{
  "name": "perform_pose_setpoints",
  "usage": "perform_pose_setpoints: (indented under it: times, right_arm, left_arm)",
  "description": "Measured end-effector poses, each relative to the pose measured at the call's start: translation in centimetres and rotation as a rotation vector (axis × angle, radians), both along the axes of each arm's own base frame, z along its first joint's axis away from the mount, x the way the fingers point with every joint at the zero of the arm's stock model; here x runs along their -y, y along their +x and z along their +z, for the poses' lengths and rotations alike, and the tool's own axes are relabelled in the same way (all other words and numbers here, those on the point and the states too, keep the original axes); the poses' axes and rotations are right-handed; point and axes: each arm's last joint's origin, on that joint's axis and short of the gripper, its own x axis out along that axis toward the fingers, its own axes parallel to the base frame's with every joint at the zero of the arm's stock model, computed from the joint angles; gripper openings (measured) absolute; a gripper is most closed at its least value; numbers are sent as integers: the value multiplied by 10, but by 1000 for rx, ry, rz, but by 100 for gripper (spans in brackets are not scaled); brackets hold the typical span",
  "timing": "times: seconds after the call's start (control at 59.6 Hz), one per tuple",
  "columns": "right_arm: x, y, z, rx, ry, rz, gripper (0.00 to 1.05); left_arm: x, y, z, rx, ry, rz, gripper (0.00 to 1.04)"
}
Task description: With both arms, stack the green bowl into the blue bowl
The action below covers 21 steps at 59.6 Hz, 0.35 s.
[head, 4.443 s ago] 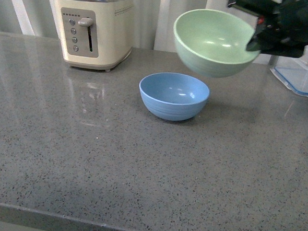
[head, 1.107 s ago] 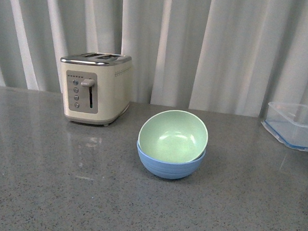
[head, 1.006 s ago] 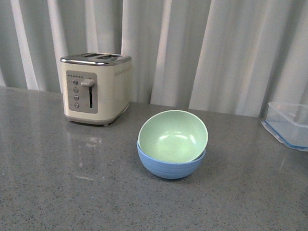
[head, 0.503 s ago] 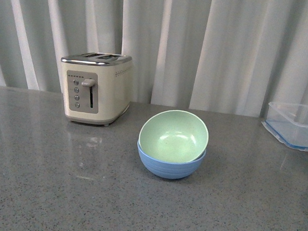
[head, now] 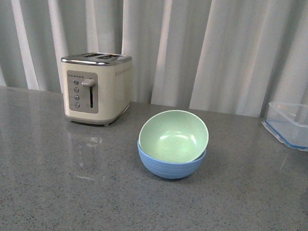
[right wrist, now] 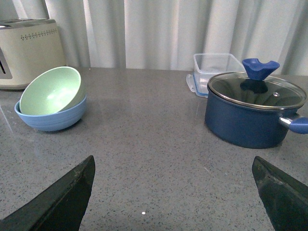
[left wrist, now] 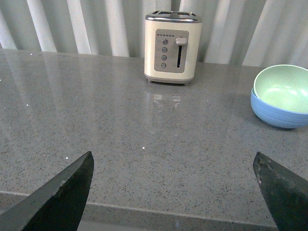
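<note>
Beside the toaster (head: 95,88), the green bowl (head: 173,136) sits tilted inside the blue bowl (head: 169,167).

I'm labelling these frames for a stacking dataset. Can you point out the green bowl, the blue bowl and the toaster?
green bowl (head: 172,138), front view, on its inner surface.
blue bowl (head: 169,166), front view, on its outer wall.
toaster (head: 111,89), front view, on its cream side panel.

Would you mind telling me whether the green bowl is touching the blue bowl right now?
Touching. The front view shows the green bowl resting tilted inside the blue bowl, leaning on its rim.
</note>
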Motion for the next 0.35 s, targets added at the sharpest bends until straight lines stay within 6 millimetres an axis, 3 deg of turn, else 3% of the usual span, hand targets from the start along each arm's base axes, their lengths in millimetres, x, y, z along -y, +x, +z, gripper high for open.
perform_pose_setpoints:
  times: [0.352]
  right_arm:
    - [0, 0, 0, 0, 0, 0, 95]
  left_arm:
    - [0, 0, 0, 0, 0, 0, 98]
